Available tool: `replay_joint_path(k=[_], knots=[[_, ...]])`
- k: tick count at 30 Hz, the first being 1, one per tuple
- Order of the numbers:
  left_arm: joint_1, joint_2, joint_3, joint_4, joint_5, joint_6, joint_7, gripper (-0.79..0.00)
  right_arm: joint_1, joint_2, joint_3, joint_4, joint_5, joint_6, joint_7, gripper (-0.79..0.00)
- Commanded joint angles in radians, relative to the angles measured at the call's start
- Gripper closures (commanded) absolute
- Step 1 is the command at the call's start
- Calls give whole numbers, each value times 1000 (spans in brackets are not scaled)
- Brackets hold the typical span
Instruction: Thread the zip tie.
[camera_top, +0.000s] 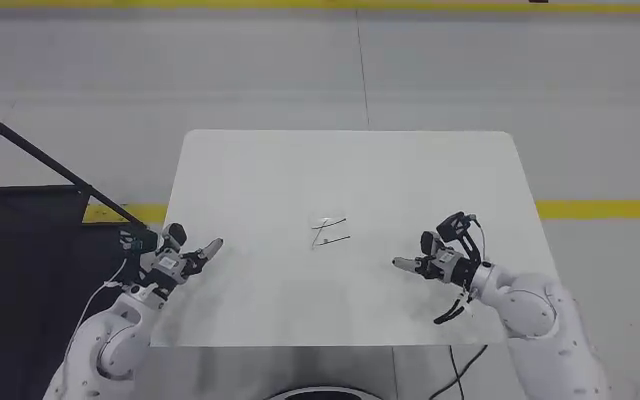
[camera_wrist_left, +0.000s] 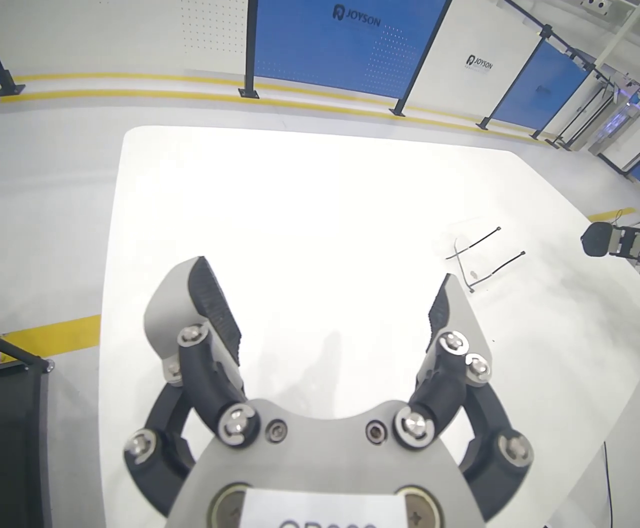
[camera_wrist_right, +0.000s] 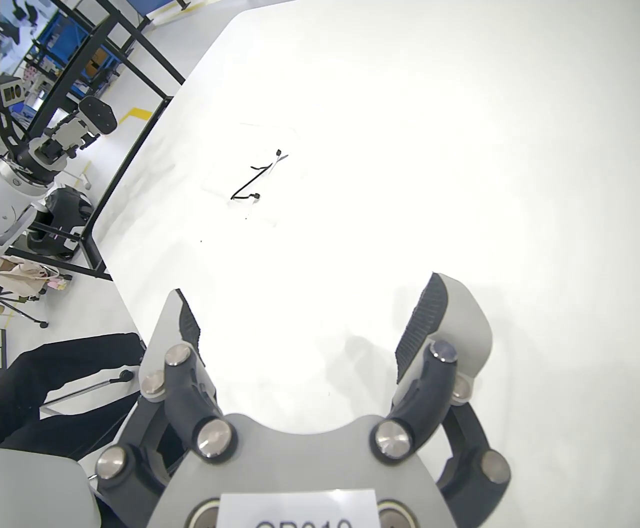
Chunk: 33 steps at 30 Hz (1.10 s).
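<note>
lying flat near table (camera_top: 420, 170) centre: zip tie (camera_top: 328, 233), untouched. left gripper (camera_top: 212, 246) at its 9 o'clock, jaws spread, empty. right gripper (camera_top: 400, 264) at 4 o'clock, likewise.

Floor: pale grey and smooth (camera_top: 450, 70), with a thin seam running away from the table.
Floor markings: one yellow line (camera_top: 590, 209) passed behind the table on both sides; a second yellow line (camera_top: 300, 4) ran farther off.
Table: white top with rounded corners (camera_top: 300, 170).
Partitions: blue and white panels (camera_wrist_left: 345, 45) on black footed posts stood beyond the yellow lines.
Frame: a black metal frame (camera_wrist_right: 130, 60) stood just beside one table edge.
Covering: a black sheet (camera_top: 35, 270) lay off the table's left side.
Light: bright and even; the table top shone strongly.
</note>
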Motion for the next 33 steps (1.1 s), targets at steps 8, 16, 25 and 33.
replay_joint_path(k=[8, 16, 25, 33], knots=[[-9, -1, 17, -2, -6, -6, -5, -785, 63, -6, -63, 52, 101, 37, 48, -785], [-6, 1, 12, -10, -51, -64, -8, -785, 320, -27, -220, 290, 314, 75, 231, -785], [-5, 3, 4, -9, -70, -76, -24, -785, 497, -54, -347, 534, 501, 10, 361, -653], [-5, 3, 4, -9, -70, -76, -24, -785, 582, -81, -442, 636, 524, 39, 348, -594]])
